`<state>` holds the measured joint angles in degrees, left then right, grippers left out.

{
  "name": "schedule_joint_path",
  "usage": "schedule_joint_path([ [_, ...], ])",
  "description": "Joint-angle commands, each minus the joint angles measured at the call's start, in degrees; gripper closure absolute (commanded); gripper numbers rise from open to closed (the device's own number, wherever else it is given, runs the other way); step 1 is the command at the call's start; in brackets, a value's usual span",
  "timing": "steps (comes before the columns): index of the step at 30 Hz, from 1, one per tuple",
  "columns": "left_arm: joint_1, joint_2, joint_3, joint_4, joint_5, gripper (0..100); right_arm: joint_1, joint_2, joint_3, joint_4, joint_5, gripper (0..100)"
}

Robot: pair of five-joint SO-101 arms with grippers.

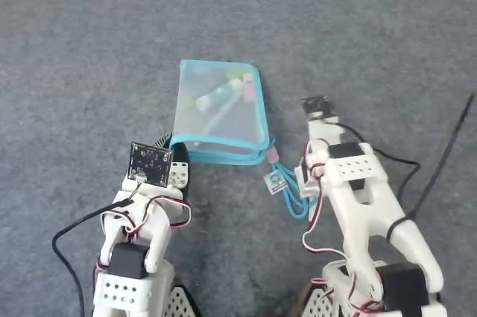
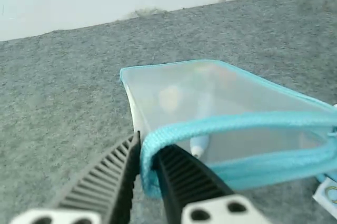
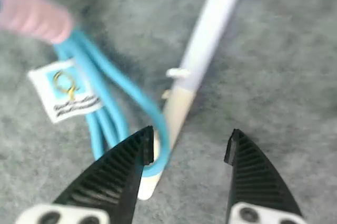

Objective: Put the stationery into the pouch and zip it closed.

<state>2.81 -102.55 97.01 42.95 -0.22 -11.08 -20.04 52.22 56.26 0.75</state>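
Observation:
A translucent pouch [image 1: 220,112] with blue trim lies mid-table, with several stationery pieces inside it. My left gripper [image 1: 179,157] sits at its near left corner, shut on the blue trimmed edge [image 2: 158,142] of the pouch [image 2: 210,97]. The two trim strips along the near side stand slightly apart. A pink zipper pull [image 1: 273,154] with a blue cord [image 1: 294,201] and a tag [image 1: 277,181] trails off the near right corner. My right gripper [image 3: 190,137] hangs open over a white pen [image 3: 208,34] on the carpet, beside the cord [image 3: 105,108] and tag [image 3: 66,89].
Grey carpet [image 1: 89,71] covers the table up to a pale wall at the back. A black cable [image 1: 440,164] runs along the right side past the right arm, and another loops beside the left arm's base [image 1: 71,235].

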Motion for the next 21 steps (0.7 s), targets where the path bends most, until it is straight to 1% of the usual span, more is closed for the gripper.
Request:
schedule_joint_path([
  [1,-0.4,0.2,-0.5,-2.7,1.3,99,4.4,-6.5,-1.4,-1.0,-3.4,77.9],
  [4,-0.4,0.2,-0.5,-2.7,1.3,99,5.0,-8.0,-1.4,-1.5,-3.6,77.9],
  [10,-0.4,0.3,-0.5,-2.6,1.3,99,-0.9,-5.3,-2.9,-3.2,-3.6,77.9],
  [16,-0.4,0.1,-0.5,-1.6,1.3,99,1.0,2.4,-9.0,-3.4,-3.6,77.9],
  [21,-0.4,0.1,-0.5,-1.7,1.3,99,1.9,9.2,-10.0,-3.7,-3.6,77.9],
])
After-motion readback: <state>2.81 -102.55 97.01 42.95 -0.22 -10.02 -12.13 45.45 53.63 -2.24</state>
